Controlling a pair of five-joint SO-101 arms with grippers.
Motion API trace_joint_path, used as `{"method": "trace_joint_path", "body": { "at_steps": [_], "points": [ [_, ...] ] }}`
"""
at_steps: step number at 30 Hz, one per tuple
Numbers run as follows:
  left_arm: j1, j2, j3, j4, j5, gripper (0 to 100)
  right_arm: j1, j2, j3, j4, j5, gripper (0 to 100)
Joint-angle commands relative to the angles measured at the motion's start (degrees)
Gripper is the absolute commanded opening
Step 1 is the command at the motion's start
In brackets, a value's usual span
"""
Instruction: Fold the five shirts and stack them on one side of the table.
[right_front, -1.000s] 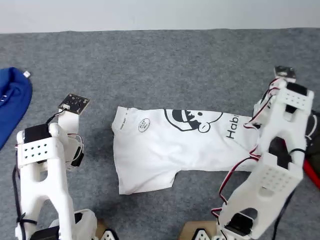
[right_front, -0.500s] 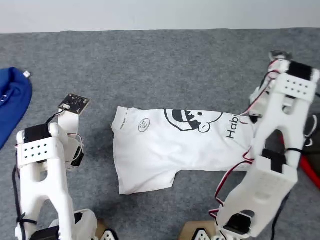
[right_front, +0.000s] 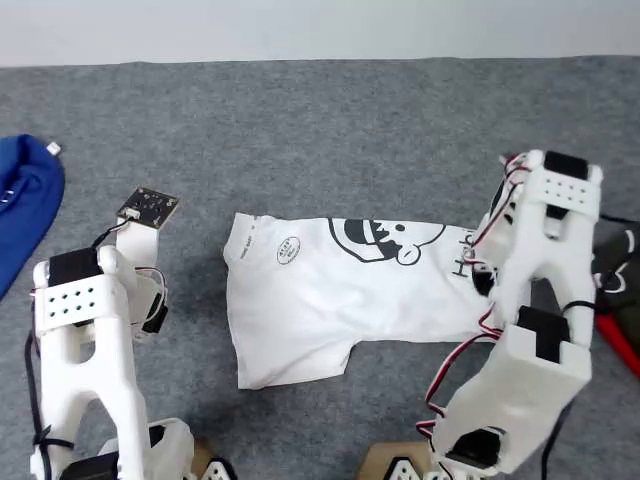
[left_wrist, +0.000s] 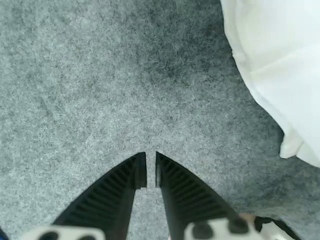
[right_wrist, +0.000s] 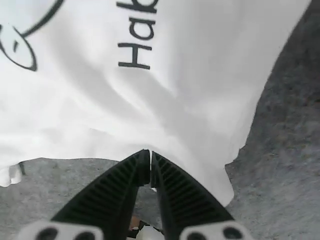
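We are viewing the white shirt (right_front: 340, 295) lying flat at mid-table (right_front: 330, 140), the left gripper (left_wrist: 151, 157) hovering slightly open at its 9 o'clock, and the right gripper (right_wrist: 150, 154) hanging closed over its 3 o'clock hem.

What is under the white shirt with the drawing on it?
The white shirt lies flat on the grey mat, which shows around its edges. Anything else beneath is covered by the cloth, and the right arm hides one end.
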Motion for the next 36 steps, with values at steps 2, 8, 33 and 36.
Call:
{"method": "trace_joint_path", "body": {
  "at_steps": [2, 8, 33, 36],
  "points": [
    [0.0, -1.7, -0.1, 0.8, 0.1, 4, 0.0, -3.6, 6.1, -8.2, 0.4, 1.0],
    [0.0, -1.5, -0.1, 0.8, 0.1, 4, -1.0, -3.5, 20.6, -21.0, 0.4, 1.0],
    [0.0, -1.8, -0.3, 0.8, 0.1, 4, -1.1, -20.7, 31.0, -18.7, 0.4, 1.0],
    [0.0, -1.8, -0.3, 0.8, 0.1, 4, -0.6, -20.7, 36.6, -24.8, 0.5, 1.0]
  ]
}}
